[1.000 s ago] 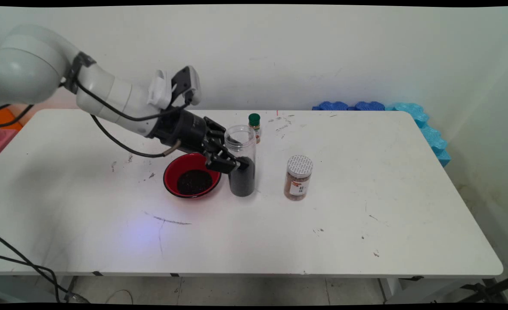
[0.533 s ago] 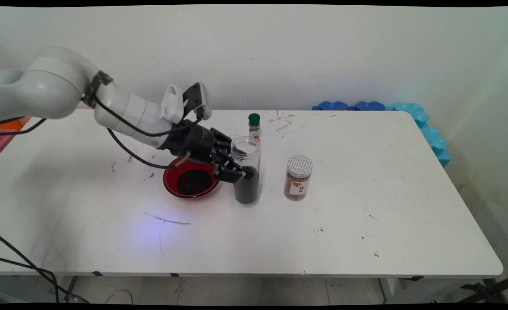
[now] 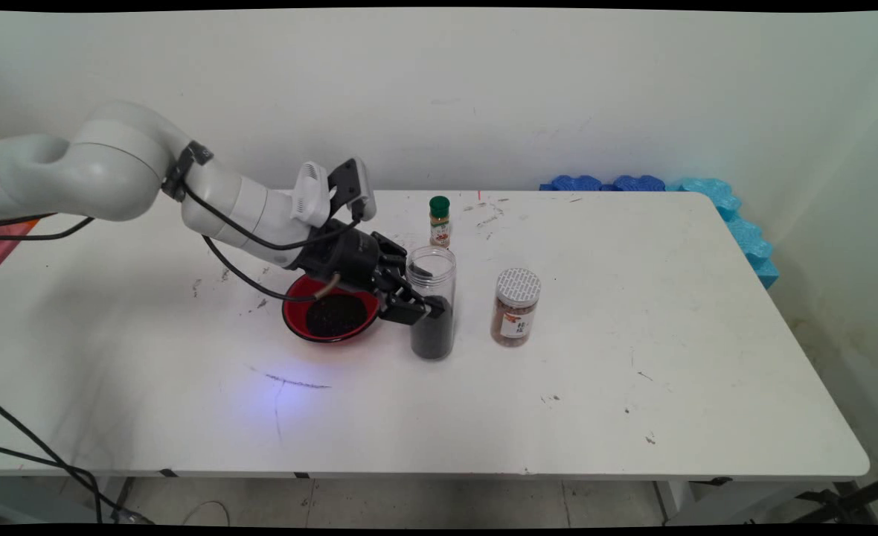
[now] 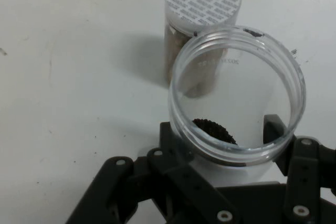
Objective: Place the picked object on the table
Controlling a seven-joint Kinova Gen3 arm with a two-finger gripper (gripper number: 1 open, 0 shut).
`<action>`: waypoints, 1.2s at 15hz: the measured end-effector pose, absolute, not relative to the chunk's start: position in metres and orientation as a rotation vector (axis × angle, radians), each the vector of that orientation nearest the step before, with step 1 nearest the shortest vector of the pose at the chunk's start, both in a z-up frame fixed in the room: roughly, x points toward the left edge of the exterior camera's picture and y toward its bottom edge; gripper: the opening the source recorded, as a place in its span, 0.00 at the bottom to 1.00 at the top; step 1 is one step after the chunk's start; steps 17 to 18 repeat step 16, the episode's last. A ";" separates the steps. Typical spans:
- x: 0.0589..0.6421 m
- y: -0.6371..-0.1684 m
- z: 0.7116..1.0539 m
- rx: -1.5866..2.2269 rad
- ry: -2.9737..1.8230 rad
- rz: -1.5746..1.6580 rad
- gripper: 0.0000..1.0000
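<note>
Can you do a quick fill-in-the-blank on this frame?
1. The end effector is shut on the open clear ___.
2. The bowl beside it is coloured ___.
3. The small bottle near the wall has a ___ cap.
4. The brown-filled jar has a ___ lid.

Missing: jar; red; green; white

The main view looks down from above the near side of the white counter point(image 3: 632, 417), across its whole top toward the wall behind, from well back. The hand view rides on the end effector point(image 4: 226, 182) and looks along it, very close, down into the open clear jar point(image 4: 237, 95). Both views share that clear jar point(image 3: 431, 301), the silver-lidded spice jar point(image 3: 516, 307) point(image 4: 202, 3) beside it, and bare counter point(image 4: 68, 103)
</note>
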State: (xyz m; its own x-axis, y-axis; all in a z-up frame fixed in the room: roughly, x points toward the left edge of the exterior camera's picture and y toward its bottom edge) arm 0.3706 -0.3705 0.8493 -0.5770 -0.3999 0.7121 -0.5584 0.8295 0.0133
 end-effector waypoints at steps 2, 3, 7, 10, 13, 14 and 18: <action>0.370 -0.371 0.846 0.698 -2.260 0.272 0.00; 0.369 -0.372 0.844 0.699 -2.260 0.272 0.00; 0.369 -0.373 0.840 0.702 -2.259 0.270 0.00; 0.368 -0.374 0.837 0.702 -2.258 0.269 0.00; 0.368 -0.374 0.836 0.703 -2.256 0.267 0.00; 0.368 -0.374 0.836 0.706 -2.253 0.265 1.00; 0.367 -0.374 0.836 0.714 -2.240 0.250 1.00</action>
